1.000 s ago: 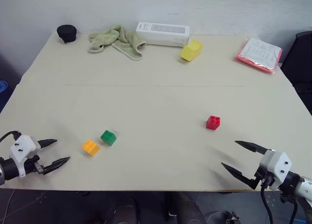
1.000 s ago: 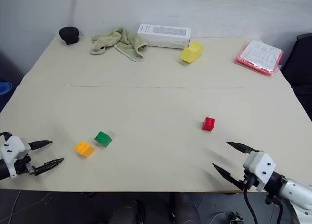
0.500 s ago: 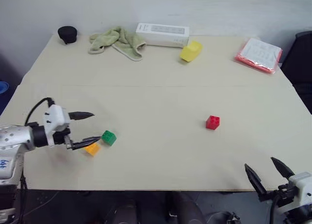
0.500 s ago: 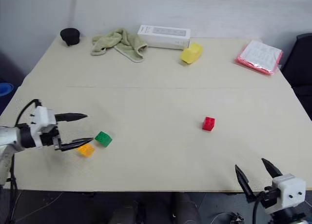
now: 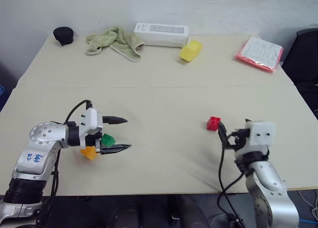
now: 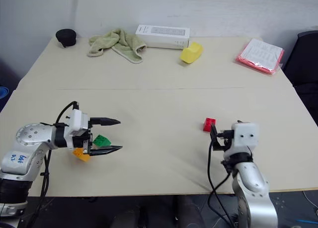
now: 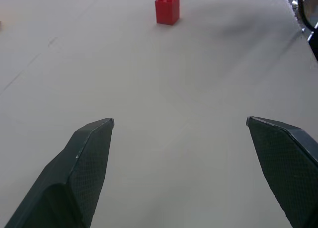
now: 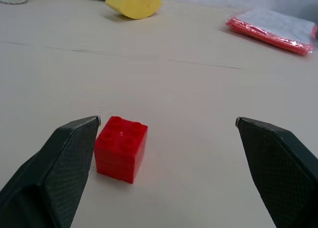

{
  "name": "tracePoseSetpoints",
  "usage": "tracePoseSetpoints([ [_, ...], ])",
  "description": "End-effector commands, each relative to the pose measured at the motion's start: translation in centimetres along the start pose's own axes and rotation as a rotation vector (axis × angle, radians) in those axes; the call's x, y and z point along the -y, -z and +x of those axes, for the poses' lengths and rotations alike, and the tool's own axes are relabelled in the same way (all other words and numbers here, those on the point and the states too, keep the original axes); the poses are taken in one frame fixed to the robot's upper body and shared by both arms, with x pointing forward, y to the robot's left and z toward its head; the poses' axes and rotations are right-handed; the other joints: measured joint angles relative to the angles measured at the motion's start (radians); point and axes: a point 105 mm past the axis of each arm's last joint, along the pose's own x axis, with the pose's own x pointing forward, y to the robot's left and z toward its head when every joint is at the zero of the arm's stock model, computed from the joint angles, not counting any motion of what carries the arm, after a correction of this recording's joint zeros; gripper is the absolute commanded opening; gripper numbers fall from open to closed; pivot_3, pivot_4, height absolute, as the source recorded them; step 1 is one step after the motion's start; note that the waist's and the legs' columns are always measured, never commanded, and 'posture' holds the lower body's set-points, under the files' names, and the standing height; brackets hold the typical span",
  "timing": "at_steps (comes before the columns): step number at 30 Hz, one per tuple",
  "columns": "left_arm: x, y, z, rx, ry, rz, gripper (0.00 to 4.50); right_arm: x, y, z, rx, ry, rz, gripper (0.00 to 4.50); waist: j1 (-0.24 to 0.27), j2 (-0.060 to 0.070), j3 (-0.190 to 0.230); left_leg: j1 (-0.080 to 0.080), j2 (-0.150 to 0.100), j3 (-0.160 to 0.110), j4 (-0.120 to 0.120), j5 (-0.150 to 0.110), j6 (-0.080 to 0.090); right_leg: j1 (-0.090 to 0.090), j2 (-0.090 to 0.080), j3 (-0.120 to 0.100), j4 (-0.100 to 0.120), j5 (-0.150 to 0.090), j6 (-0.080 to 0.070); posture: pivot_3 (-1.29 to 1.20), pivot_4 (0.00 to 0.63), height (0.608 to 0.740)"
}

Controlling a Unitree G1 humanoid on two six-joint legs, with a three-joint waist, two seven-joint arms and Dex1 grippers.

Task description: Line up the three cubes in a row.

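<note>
In the head view your left gripper (image 5: 123, 134) hangs with jaws apart at lower left over the green cube (image 5: 108, 139) and orange cube (image 5: 88, 152), the red cube (image 5: 213, 122) sitting right of centre on the worktop (image 5: 164, 89). In the right wrist view the right gripper (image 8: 166, 121) is spread wide, the red cube just beside one fingertip, so centre it between the jaws before closing.

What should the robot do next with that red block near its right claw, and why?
Probably ease the right gripper forward and slightly toward the red cube, then close. Its fingers are open, and the cube sits just ahead, beside one finger rather than centred. The green cube and orange cube lie together near the left gripper, so red is the stray one.
</note>
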Motion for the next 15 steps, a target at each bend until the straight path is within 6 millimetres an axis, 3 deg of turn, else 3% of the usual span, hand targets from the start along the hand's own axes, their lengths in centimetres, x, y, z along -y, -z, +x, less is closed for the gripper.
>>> tracePoseSetpoints([
  [1, 0.0, -1.2, 0.3, 0.026, 0.000, 0.046, 4.50, -0.6, 0.6, 1.5, -0.050, 0.027, 0.008, 4.50, -0.001, 0.000, 0.000, 0.000, 0.000, 0.000, 0.000, 0.000, 0.000, 0.000, 0.000, 0.000, 0.000, 0.000, 0.000, 0.00, 0.150, 0.740],
  [9, 0.7, -1.0, 0.3, 0.028, -0.024, 0.031, 4.50, -1.4, 3.0, 3.7, -0.155, 0.028, 0.044, 4.50, -0.003, 0.000, 0.000, -0.001, 0.000, 0.000, 0.000, 0.000, 0.001, 0.000, 0.000, 0.000, -0.001, 0.000, 0.001, 0.00, 0.150, 0.740],
  [12, 0.4, -1.3, 0.0, 0.034, -0.047, 0.034, 4.50, -1.9, 2.9, 3.6, -0.151, 0.014, 0.052, 3.95, -0.005, 0.000, 0.000, -0.001, 0.000, 0.000, 0.000, 0.000, 0.001, -0.001, 0.000, 0.000, 0.000, 0.000, 0.001, 0.00, 0.150, 0.740],
  [15, 0.2, -1.3, -0.2, 0.034, -0.053, 0.018, 4.50, -2.8, 2.4, 3.2, -0.137, -0.022, 0.073, 2.89, -0.008, 0.000, 0.000, -0.001, 0.000, -0.001, 0.000, 0.000, 0.001, -0.001, 0.000, 0.000, 0.000, 0.000, 0.001, 0.00, 0.150, 0.740],
])
